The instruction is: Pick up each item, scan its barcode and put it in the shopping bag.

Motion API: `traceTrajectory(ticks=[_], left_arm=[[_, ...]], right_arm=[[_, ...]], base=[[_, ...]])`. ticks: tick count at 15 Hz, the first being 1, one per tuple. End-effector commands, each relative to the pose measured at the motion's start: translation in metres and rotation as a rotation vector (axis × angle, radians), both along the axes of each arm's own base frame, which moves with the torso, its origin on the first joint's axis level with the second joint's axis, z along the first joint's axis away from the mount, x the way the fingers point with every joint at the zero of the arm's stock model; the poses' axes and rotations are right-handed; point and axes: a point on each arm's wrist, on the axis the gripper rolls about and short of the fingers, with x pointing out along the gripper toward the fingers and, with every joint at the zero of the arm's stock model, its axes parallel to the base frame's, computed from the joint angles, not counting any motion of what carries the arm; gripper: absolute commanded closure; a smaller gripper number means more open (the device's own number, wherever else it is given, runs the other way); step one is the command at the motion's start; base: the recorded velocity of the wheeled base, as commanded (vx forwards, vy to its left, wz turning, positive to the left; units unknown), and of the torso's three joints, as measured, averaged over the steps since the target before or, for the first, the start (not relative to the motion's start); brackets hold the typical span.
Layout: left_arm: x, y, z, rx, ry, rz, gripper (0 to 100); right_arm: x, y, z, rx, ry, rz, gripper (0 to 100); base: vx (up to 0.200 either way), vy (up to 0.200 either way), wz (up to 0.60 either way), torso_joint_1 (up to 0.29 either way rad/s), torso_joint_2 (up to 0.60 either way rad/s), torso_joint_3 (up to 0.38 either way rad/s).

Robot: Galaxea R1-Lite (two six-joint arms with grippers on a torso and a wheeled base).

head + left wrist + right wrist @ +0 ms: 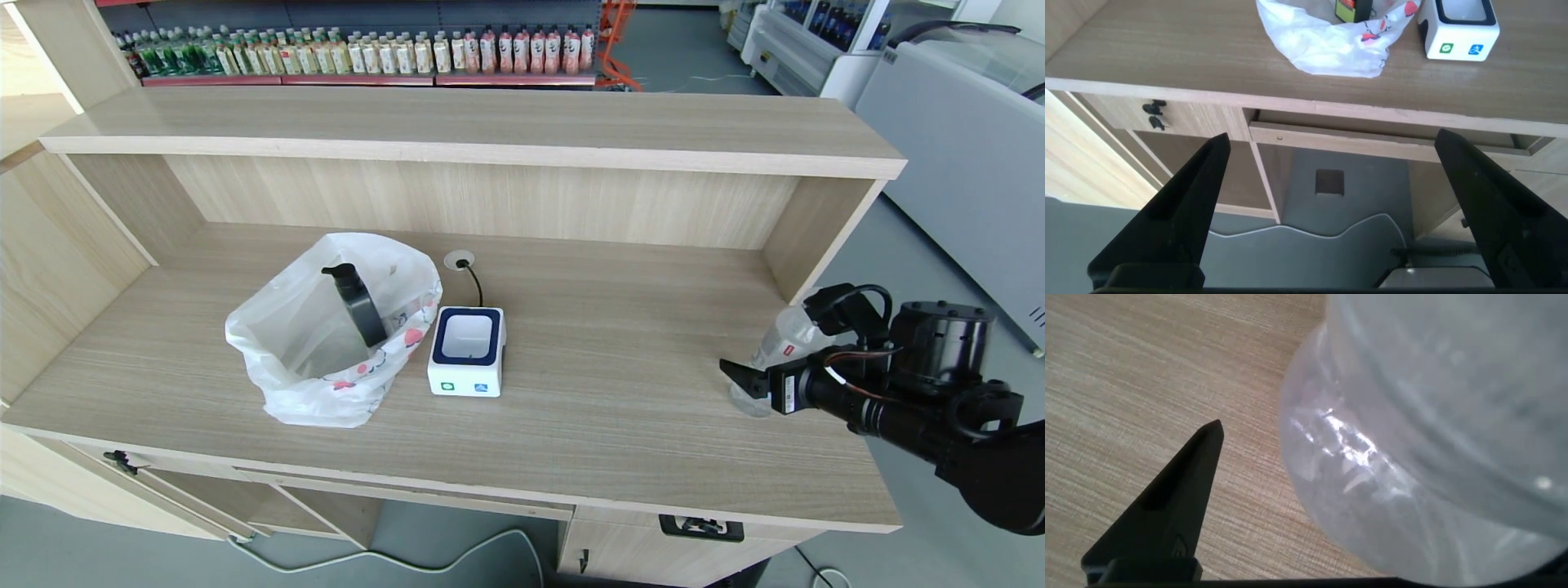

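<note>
- Table (pixel 620 367): a pale wooden surface with a raised ledge along its far side and low side walls.
- Shopping bag (pixel 273 327): white plastic with a printed lower edge. It stands open on the left half of the table, just beside the scanner.
- Pump bottle (pixel 363 306): dark, with a black pump head. It leans inside the shopping bag, its head above the bag's rim.
- Scanner (pixel 467 351): a small white box with a dark blue frame round its window, near the middle of the table. Its black cable (pixel 476 286) runs back to a round hole in the tabletop.
- Clear bottle (pixel 780 343): transparent plastic, resting on the table near its right edge, well apart from the scanner and the bag.
- Right gripper (pixel 751 380): low over the table at the base of the clear bottle. The one visible finger (pixel 1167 514) stands a little off the bottle's wall with bare table between them, so the fingers are spread and not clamped.
- Left gripper (pixel 1333 143): above table height, out past the front edge, facing the drawers and the floor beneath. Its fingers (pixel 1176 220) are spread wide and hold nothing.
- Background: a store shelf lined with drink bottles (pixel 367 53) beyond the ledge.
</note>
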Motion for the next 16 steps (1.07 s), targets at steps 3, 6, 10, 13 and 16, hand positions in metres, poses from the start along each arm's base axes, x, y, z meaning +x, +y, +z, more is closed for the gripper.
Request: traceTrajectory(ticks=[3,6,10,13,16], left_arm=[[0.0,0.0,0.0,0.0,0.002,0.0,0],[0.0,0.0,0.0,0.0,0.0,0.0,0],[0.0,0.0,0.0,0.0,0.0,0.0,0],[0.0,0.0,0.0,0.0,-0.002,0.0,0],[0.0,0.0,0.0,0.0,-0.002,0.0,0]], right_arm=[[0.003,0.0,-0.001,0.003,-0.022,0.0,100],[0.003,-0.001,0.001,-0.005,-0.05,0.0,100],[0.002,-0.002,-0.001,-0.054,-0.059,0.007,100],[0.001,-0.002,0.006,-0.053,-0.09,0.008,100],[-0.008,-0.012,0.05,0.029,-0.218,0.039,100]], base=[[0.0,0.0,0.0,0.0,0.0,0.0],[0.0,0.0,0.0,0.0,0.0,0.0],[0.0,0.0,0.0,0.0,0.0,0.0],[0.0,0.0,0.0,0.0,0.0,0.0],[0.0,0.0,0.0,0.0,0.0,0.0]])
